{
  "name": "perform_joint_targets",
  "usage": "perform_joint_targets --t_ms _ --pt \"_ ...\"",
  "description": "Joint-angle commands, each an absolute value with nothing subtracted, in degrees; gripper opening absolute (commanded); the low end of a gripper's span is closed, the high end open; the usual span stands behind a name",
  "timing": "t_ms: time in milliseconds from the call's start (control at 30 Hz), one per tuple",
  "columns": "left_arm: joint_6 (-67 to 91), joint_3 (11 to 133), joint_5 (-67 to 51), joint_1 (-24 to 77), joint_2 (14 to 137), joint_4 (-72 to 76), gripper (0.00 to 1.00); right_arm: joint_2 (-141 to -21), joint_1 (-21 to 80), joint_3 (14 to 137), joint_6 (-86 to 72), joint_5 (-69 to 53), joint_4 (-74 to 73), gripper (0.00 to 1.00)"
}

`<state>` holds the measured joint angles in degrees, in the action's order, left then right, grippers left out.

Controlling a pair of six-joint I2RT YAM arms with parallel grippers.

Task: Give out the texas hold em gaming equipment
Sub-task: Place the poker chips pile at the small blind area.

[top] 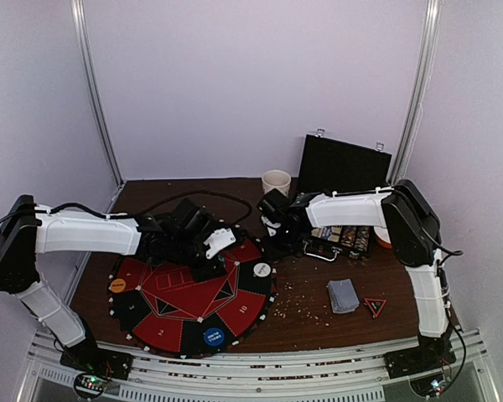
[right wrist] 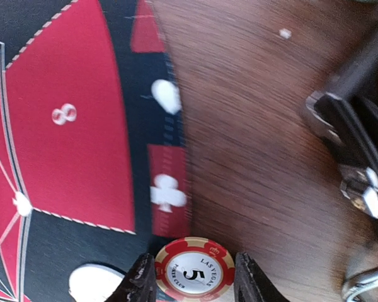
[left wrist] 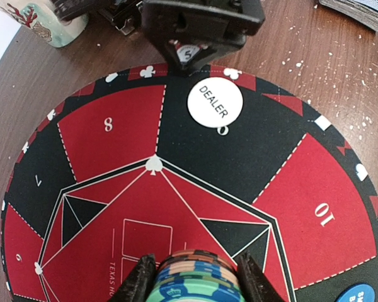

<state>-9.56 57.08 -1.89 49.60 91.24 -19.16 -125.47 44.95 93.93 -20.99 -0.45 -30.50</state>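
My left gripper (left wrist: 195, 282) is shut on a stack of striped-edge poker chips (left wrist: 198, 267) over the red centre of the round red-and-black mat (left wrist: 107, 132). In the top view it (top: 208, 264) hangs above the mat (top: 163, 322). A red poker chip marked 5 (right wrist: 194, 267) sits between the fingers of my right gripper (right wrist: 194, 278), which touch it on both sides, at the mat's right edge (top: 272, 243). The white DEALER button (left wrist: 215, 102) lies just inside that edge. An orange disc (top: 117, 285) and a blue disc (top: 214, 337) rest on the mat's rim. The card deck (top: 344, 293) lies to the right.
An open black case (top: 344, 167) with a chip tray (top: 348, 239) stands at the back right, its metal latch (right wrist: 359, 189) close to my right gripper. A cream mug (top: 277, 180) is behind the mat. A red triangle (top: 375, 306) lies beside the deck. Crumbs dot the wooden table (top: 302, 301).
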Motion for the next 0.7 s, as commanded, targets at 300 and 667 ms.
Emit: perform_joint_targets --t_ms 300,667 --pt "-12.24 59.93 -4.81 56.31 94.20 -21.58 0.00 -116.74 42.82 81.46 -20.36 -0.24 -33.66 0.36" --pt "-12.20 63.50 -5.75 64.59 100.96 -28.09 0.00 -106.25 44.57 67.44 -21.87 -1.00 -32.75 0.36"
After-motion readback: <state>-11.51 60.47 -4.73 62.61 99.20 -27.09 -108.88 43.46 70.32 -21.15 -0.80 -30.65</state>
